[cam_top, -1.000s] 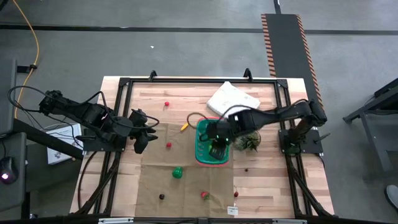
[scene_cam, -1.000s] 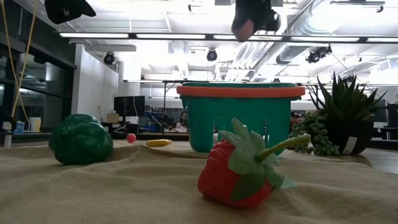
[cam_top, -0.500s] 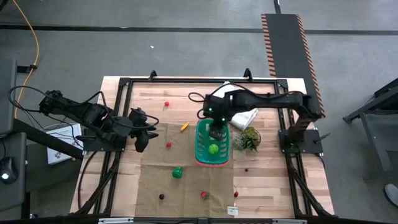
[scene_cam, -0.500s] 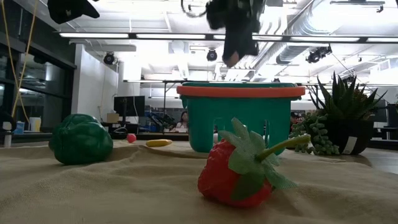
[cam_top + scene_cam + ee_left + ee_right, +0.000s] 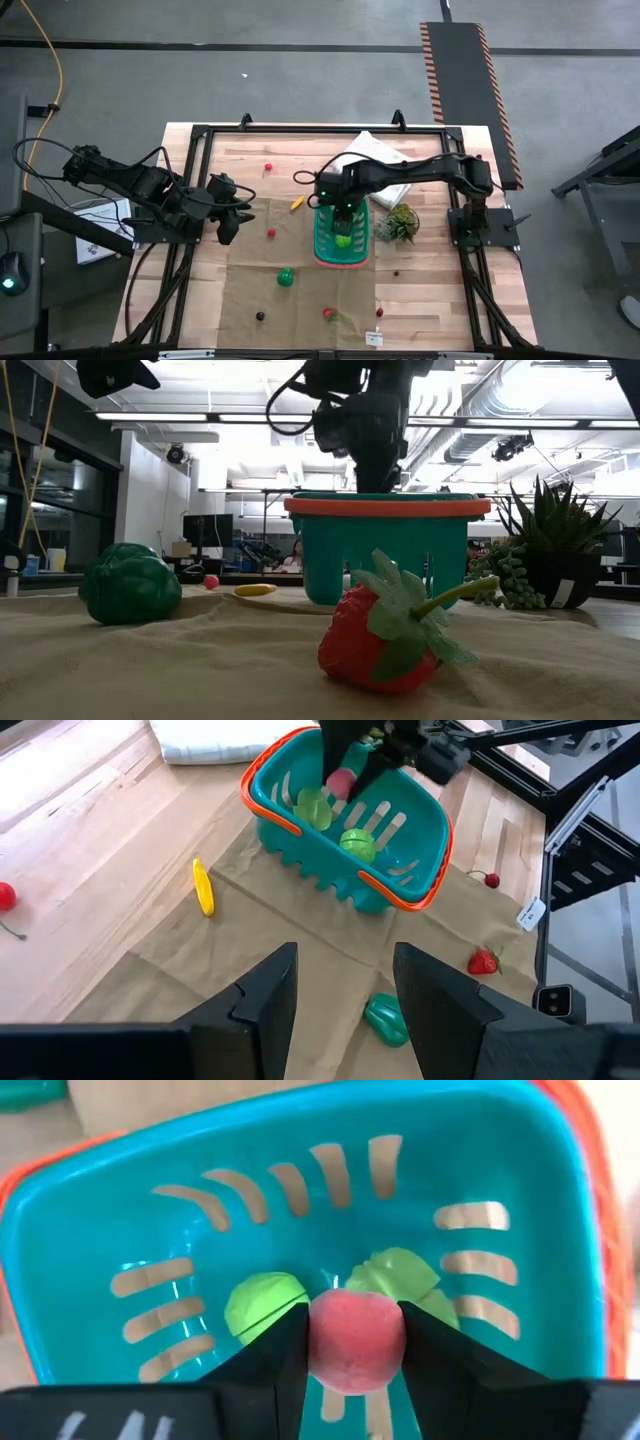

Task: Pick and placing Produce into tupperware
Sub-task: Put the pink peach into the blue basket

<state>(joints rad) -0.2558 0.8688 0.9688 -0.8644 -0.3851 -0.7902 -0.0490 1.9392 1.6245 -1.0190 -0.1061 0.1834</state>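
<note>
The teal basket (image 5: 322, 240) with an orange rim stands on the tan cloth, and two green pieces (image 5: 262, 1305) lie on its floor. My right gripper (image 5: 355, 1352) hangs over the basket's far half (image 5: 345, 207), at rim height in the low view (image 5: 372, 465), shut on a pink round piece (image 5: 341, 782). My left gripper (image 5: 345, 1000) waits open at the table's left side (image 5: 226, 226). A green pepper (image 5: 285, 277), a strawberry (image 5: 385, 630), a yellow piece (image 5: 203, 886) and red berries (image 5: 271, 233) lie on the table. My right gripper pinches the pink round piece (image 5: 355, 1330) between its two fingers (image 5: 278, 1355), one on each side of it. The fingers come from above, pointing down into the basket. The piece is lifted clear, above the green pieces on the basket floor.
A spiky potted plant (image 5: 400, 225) stands right of the basket, and a white cloth bundle (image 5: 375, 160) lies beyond it. A cherry (image 5: 268, 168) lies near the far edge. Small dark and red pieces (image 5: 260, 316) sit near the cloth's near edge.
My right gripper has come down from high above the basket to its rim, carrying the pink piece, and has shifted from the basket's near half toward its far half. The arm's elbow has swung toward the far edge. The left arm has kept still.
</note>
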